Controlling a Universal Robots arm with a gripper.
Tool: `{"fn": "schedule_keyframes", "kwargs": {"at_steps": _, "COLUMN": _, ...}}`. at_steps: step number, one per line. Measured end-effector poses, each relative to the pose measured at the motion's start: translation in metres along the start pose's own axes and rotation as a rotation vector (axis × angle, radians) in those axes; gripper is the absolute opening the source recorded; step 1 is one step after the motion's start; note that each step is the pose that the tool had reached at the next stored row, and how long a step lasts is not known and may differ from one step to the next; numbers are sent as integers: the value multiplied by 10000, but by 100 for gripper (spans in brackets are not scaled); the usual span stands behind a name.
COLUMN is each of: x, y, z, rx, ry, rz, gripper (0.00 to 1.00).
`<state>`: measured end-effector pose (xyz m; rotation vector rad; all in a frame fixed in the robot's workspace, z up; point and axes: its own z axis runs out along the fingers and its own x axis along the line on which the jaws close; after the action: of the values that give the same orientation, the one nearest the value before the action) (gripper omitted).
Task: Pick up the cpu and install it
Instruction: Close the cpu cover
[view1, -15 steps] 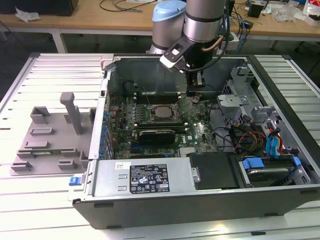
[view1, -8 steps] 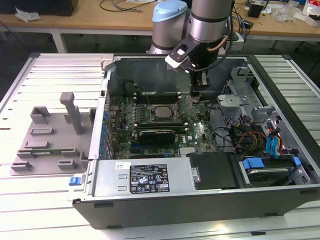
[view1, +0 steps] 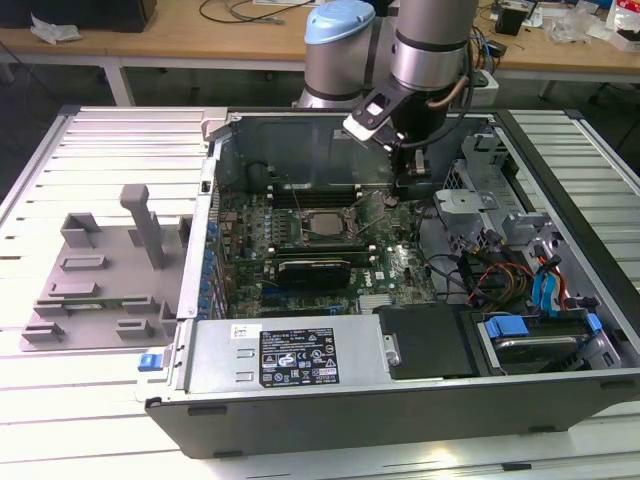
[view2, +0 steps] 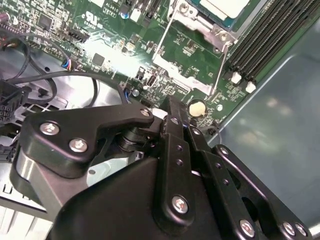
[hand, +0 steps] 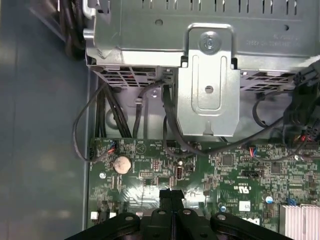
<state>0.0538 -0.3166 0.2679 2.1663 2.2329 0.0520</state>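
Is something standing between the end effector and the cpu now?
Yes. The socket's metal bracket, with its thin lever, is swung open on the side of the cpu that faces the end effector. The cpu's top itself is uncovered, as far as visible.

The black pincer (view2: 172, 109) hung above the green motherboard (view2: 187, 55); the cpu (view2: 227, 7) lay beside a metal bracket (view2: 212, 34).
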Motion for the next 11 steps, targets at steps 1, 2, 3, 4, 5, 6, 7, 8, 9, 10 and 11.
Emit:
{"fn": "schedule_keyframes", "kwargs": {"at_steps": 1, "x": 0, "y": 11, "z": 39, "rx": 0, "ry": 1, "rz": 1, "gripper": 11}}
{"fn": "schedule_keyframes", "kwargs": {"at_steps": 2, "x": -1, "y": 14, "z": 58, "rx": 0, "ry": 0, "rz": 1, "gripper": 11}}
{"fn": "schedule_keyframes", "kwargs": {"at_steps": 3, "x": -1, "y": 16, "z": 76, "rx": 0, "ry": 0, "rz": 0, "gripper": 11}}
{"fn": "schedule_keyframes", "kwargs": {"at_steps": 4, "x": -1, "y": 18, "z": 92, "rx": 0, "ry": -2, "rz": 1, "gripper": 11}}
{"fn": "schedule_keyframes", "kwargs": {"at_steps": 5, "x": -1, "y": 18, "z": 92, "rx": 1, "ry": -3, "rz": 2, "gripper": 11}}
{"fn": "schedule_keyframes", "kwargs": {"at_steps": 6, "x": -1, "y": 18, "z": 93, "rx": 0, "ry": -1, "rz": 1, "gripper": 11}}
{"fn": "schedule_keyframes", "kwargs": {"at_steps": 7, "x": -1, "y": 19, "z": 94, "rx": 0, "ry": -1, "rz": 0, "gripper": 11}}
{"fn": "schedule_keyframes", "kwargs": {"at_steps": 8, "x": 0, "y": 18, "z": 100, "rx": -1, "ry": 3, "rz": 1, "gripper": 11}}
{"fn": "schedule_keyframes", "kwargs": {"at_steps": 9, "x": 0, "y": 18, "z": 108, "rx": -1, "ry": 3, "rz": 1, "gripper": 11}}
{"fn": "schedule_keyframes", "kwargs": {"at_steps": 10, "x": -1, "y": 17, "z": 119, "rx": 0, "ry": -1, "rz": 0, "gripper": 11}}
{"fn": "schedule_keyframes", "kwargs": {"at_steps": 11, "x": -1, "y": 17, "z": 128, "rx": 0, "ry": 1, "rz": 0, "gripper": 11}}
